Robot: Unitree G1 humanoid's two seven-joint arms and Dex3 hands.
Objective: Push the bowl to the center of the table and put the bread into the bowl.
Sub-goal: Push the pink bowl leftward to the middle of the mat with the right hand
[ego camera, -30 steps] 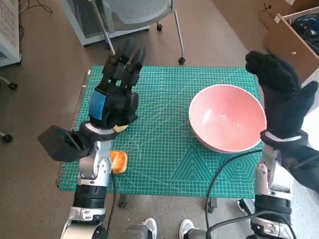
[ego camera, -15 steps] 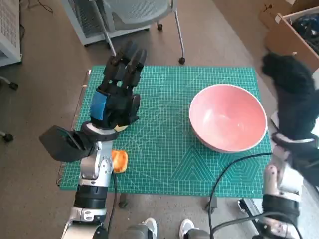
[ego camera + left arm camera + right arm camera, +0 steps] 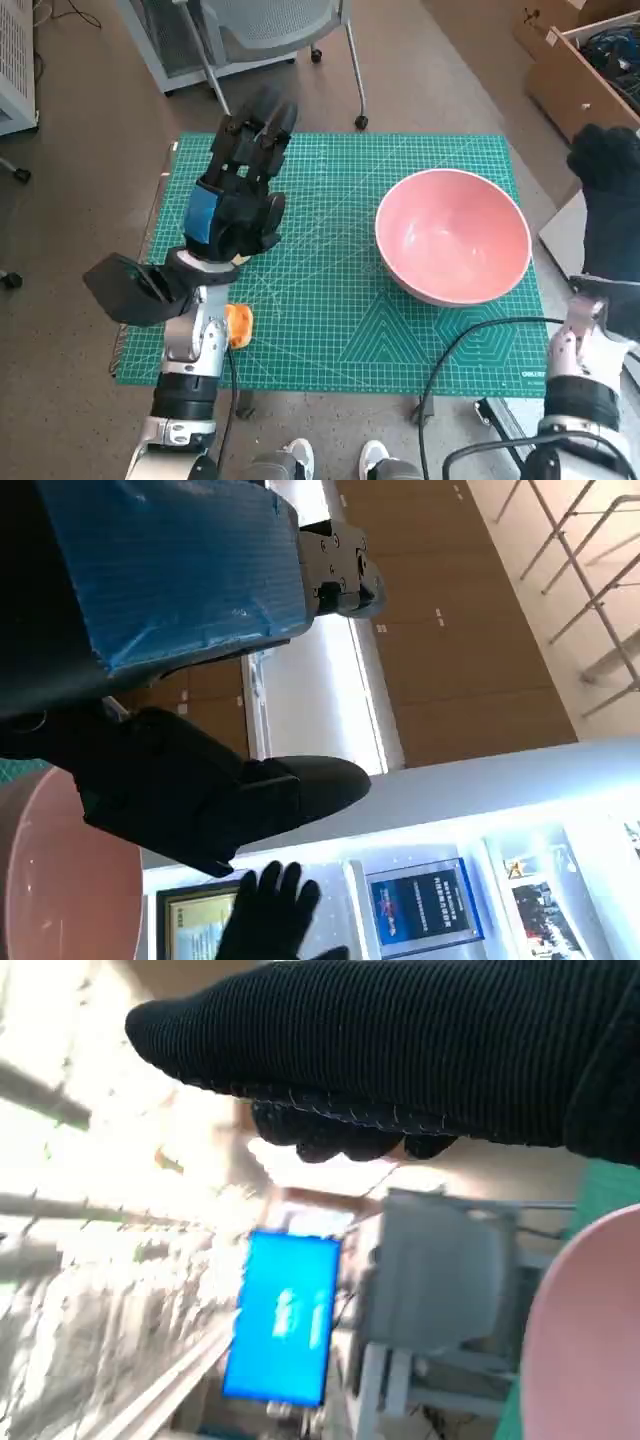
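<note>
Green cutting mat (image 3: pixel 330 310) covers the small table, brown floor all round. On its right half sits the pink bowl (image 3: pixel 453 248), upright, well off centre. Bread (image 3: pixel 238 325) lies near the mat's front left edge, partly hidden behind the left forearm. Left hand (image 3: pixel 240 185) hovers above the mat's left side, fingers spread, holding nothing. Right hand (image 3: pixel 608 200) is raised beyond the mat's right edge, clear of the bowl; it seems open and empty, though its fingers hardly show
</note>
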